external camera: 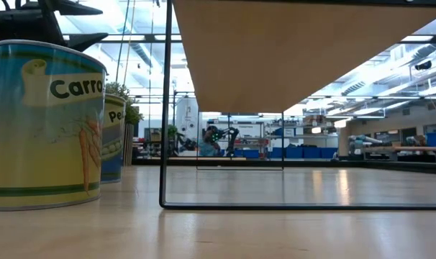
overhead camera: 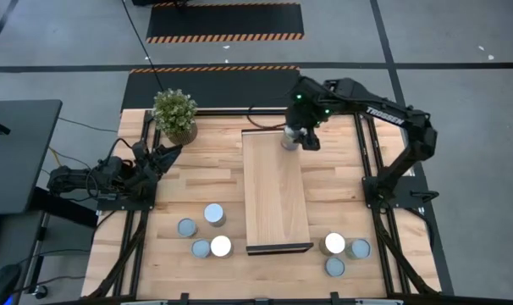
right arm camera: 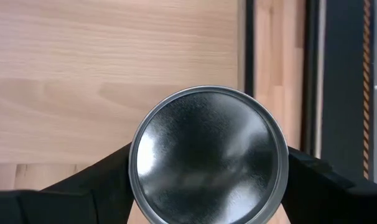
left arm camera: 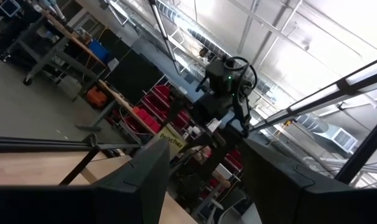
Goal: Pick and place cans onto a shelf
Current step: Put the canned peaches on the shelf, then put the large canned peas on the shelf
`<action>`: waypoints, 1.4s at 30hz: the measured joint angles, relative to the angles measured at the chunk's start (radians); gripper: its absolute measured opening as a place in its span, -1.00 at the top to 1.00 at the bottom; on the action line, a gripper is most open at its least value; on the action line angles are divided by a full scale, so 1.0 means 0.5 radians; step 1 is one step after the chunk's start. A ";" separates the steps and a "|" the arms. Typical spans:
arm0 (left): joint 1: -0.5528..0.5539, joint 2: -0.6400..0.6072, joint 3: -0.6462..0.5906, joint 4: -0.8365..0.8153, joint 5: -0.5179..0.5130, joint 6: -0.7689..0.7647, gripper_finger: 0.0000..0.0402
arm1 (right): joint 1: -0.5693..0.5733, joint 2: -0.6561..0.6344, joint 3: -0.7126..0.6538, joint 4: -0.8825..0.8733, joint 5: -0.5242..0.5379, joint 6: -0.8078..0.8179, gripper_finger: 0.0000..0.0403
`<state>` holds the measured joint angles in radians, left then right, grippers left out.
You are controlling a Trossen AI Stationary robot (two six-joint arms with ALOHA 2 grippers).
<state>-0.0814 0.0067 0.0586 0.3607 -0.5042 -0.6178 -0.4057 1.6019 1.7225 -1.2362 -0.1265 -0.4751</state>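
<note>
My right gripper [overhead camera: 296,138] is shut on a can [right arm camera: 207,155] over the far end of the shelf [overhead camera: 276,191], a long light-wood board. Whether the can stands on the board, I cannot tell. Several more cans stand upright on the tabletop: a group left of the shelf's near end [overhead camera: 207,232] and three on its right [overhead camera: 342,252]. In the low view a carrot can [external camera: 45,122] stands close by, with the shelf's underside [external camera: 290,50] above. My left gripper [overhead camera: 166,155] waits open and empty at the table's left edge; it also shows in its wrist view [left arm camera: 204,186]. My right gripper pinches the can by its round side wall [right arm camera: 134,163], one finger [right arm camera: 104,183] on each of two opposite sides. The fingers come from above, pointing down. The can is upright, its silvery top [right arm camera: 207,143] facing the wrist camera, over the shelf's far right corner.
A potted green plant [overhead camera: 174,114] stands at the table's far left, near my left gripper. The shelf stands on thin dark metal legs [external camera: 162,108], with open room beneath it. Dark frame rails [overhead camera: 371,152] run along the table's left and right sides.
</note>
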 joint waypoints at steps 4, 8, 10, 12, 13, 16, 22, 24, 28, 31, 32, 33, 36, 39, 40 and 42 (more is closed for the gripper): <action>0.000 0.001 0.000 0.000 0.009 0.002 -0.02 | 0.022 0.051 0.000 0.009 0.001 -0.015 -0.61; 0.000 0.001 0.000 0.000 0.009 0.002 -0.02 | 0.021 0.079 0.000 0.032 0.003 -0.015 -0.63; 0.000 0.001 0.000 -0.002 0.009 0.004 -0.02 | 0.021 0.088 0.000 0.034 0.002 -0.011 -0.66; 0.000 0.001 0.002 -0.017 0.005 0.002 -0.02 | 0.017 0.092 -0.004 0.040 0.002 0.001 -0.73; 0.000 0.001 0.002 -0.035 -0.005 0.002 -0.02 | 0.016 0.095 -0.004 0.041 0.002 0.000 -0.77; 0.000 0.002 0.002 -0.052 -0.014 0.004 -0.04 | 0.008 0.099 -0.008 0.060 0.003 0.001 -0.92; 0.000 0.002 0.002 -0.153 -0.015 0.009 -0.22 | 0.021 0.096 0.034 0.062 0.060 0.001 -0.93; 0.000 0.002 0.002 -0.166 -0.014 0.015 -0.28 | 0.031 0.092 0.082 0.051 0.074 0.001 -0.94; 0.000 0.002 0.013 -0.194 0.010 0.088 -0.32 | 0.043 0.091 0.149 0.024 0.117 -0.003 -0.97; 0.000 0.002 0.099 -0.318 0.038 0.166 -0.31 | 0.059 0.091 0.213 -0.018 0.132 0.008 -0.98; 0.000 0.002 0.141 -0.392 0.043 0.197 -0.31 | 0.069 0.091 0.236 -0.034 0.135 0.008 -0.98; 0.000 0.007 0.187 -0.478 0.054 0.216 -0.30 | 0.085 0.091 0.262 -0.048 0.145 0.008 -0.97; 0.000 0.049 0.334 -0.781 0.142 0.221 -0.29 | 0.136 0.091 0.349 -0.076 0.163 0.041 -0.98; -0.001 0.138 0.460 -1.198 0.379 0.091 -0.29 | 0.201 0.091 0.440 -0.091 0.184 0.126 -0.97; -0.002 0.182 0.495 -1.325 0.472 0.042 -0.29 | 0.237 0.091 0.468 -0.096 0.221 0.150 -0.97; -0.002 0.301 0.557 -1.477 0.663 -0.006 -0.29 | 0.331 0.091 0.514 -0.104 0.327 0.166 -0.96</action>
<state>-0.0826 0.1570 0.3371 -0.3776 -0.1727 -0.6208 -0.2401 1.6474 1.9794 -1.2879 0.0373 -0.3921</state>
